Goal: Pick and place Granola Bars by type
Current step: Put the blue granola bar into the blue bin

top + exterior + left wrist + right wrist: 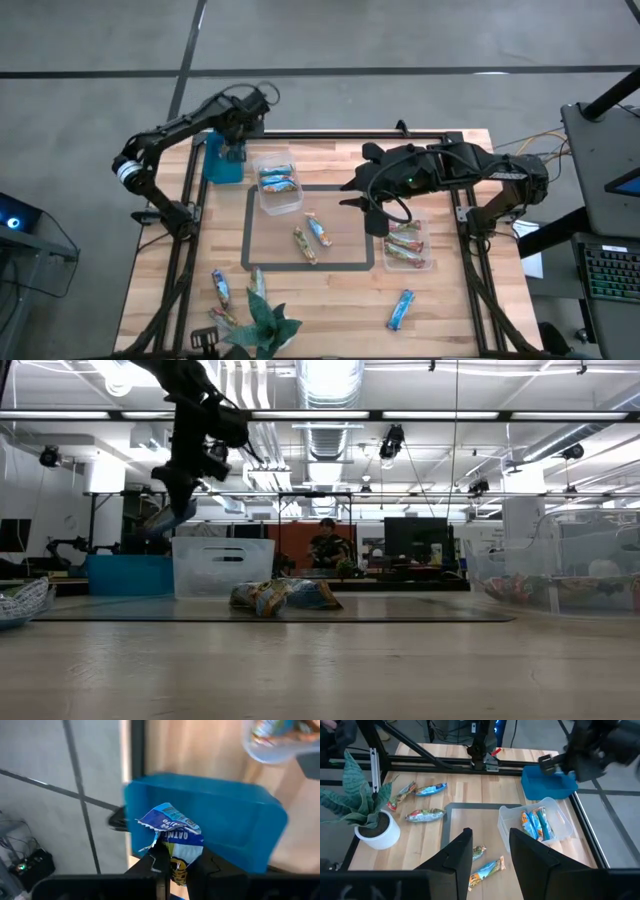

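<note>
Where visible, about a dozen granola bars (pixel 318 231).

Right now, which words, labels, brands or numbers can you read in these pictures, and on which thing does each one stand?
"OATME": on the blue granola bar that the left gripper holds over the blue bin; the word is cut off and the smaller print is blurred.
Wrappers of the other granola bars, on the table and in the clear tubs: too small to read.
The right gripper is open and holds nothing.
</note>
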`<state>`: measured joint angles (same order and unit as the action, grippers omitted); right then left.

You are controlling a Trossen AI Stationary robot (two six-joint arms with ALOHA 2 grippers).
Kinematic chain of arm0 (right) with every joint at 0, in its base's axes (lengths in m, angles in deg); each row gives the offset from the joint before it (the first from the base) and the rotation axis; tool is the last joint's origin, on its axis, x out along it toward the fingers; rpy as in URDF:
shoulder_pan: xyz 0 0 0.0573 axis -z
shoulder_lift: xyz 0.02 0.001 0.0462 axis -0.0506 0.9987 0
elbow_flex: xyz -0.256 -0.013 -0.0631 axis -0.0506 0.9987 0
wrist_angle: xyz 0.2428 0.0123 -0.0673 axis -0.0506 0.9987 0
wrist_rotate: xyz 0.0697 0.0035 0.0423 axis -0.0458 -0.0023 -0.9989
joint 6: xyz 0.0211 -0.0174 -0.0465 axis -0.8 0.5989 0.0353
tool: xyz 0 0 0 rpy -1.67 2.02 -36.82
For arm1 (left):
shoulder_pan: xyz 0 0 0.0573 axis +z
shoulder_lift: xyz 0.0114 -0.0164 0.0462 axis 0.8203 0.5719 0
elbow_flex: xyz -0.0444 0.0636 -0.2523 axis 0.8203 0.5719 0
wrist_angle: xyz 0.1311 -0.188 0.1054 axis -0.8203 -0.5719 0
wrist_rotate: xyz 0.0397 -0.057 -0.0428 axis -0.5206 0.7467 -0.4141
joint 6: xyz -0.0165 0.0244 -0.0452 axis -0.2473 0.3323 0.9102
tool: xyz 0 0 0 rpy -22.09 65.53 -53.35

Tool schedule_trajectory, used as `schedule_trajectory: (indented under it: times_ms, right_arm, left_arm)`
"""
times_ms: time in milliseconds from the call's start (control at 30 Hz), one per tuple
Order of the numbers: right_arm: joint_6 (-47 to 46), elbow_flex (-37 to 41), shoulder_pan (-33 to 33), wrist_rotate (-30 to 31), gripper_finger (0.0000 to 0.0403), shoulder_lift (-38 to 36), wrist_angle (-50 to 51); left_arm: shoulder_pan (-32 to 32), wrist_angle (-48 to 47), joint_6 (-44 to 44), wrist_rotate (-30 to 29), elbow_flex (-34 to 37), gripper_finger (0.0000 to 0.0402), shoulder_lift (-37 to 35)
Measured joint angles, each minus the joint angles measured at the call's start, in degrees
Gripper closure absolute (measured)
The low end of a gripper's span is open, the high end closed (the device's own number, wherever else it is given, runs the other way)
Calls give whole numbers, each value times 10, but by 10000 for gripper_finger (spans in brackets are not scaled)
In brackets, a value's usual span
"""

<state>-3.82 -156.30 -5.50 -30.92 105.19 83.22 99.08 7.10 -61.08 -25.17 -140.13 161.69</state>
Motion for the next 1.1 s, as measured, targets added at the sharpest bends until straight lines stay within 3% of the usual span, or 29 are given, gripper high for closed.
schedule_trajectory:
  times_ms: [267,433,967,1100]
  right_arm:
    - [8,0,-13,0,278,0,1]
    - [6,0,-17,0,273,0,1]
    - [-20,0,-19,-8,286,0,1]
    - [-19,0,-19,-28,278,0,1]
  left_arm:
    - [-30,69,37,-21,149,389,-56]
    - [-32,91,34,-22,204,389,-84]
    - [-54,174,32,-5,302,389,-91]
    - [-54,173,51,2,300,359,-92]
